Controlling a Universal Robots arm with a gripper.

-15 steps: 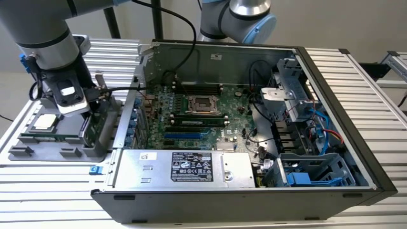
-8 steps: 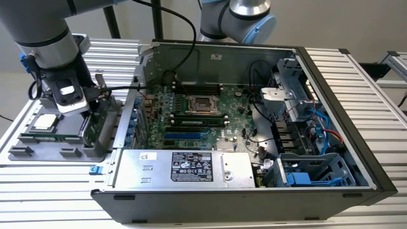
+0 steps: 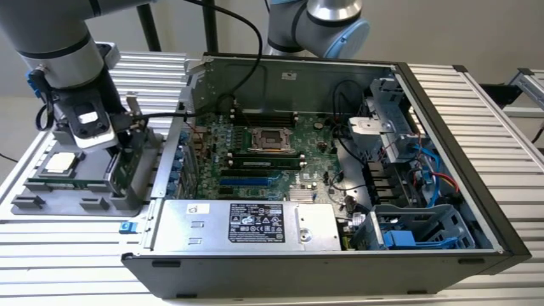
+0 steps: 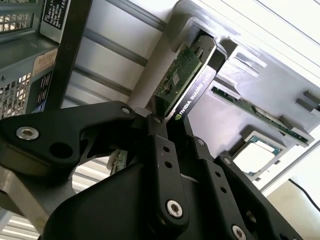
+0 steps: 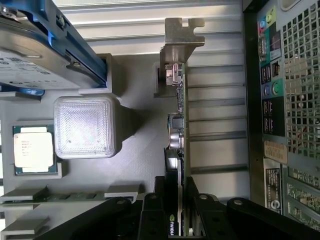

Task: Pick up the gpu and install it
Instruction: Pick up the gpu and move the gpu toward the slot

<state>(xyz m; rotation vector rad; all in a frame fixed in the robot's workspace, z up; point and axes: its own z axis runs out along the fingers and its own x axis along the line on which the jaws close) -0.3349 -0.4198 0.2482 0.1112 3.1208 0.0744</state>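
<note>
The gpu (image 5: 178,125) stands on edge in a slot of the grey parts tray (image 3: 51,204), just beside the open computer case (image 3: 442,191); that leaves its long upper edge free for a pinch from above. The gripper (image 5: 176,187) straddles that edge, fingers closed flat on both faces, which keeps the card upright; it seems not yet lifted from the slot, though its base is hidden.

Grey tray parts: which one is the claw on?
The graphics card, the green board standing on edge with a silver bracket, clamped in the claw. The processor, hard drive and memory stick lie apart, untouched.
</note>
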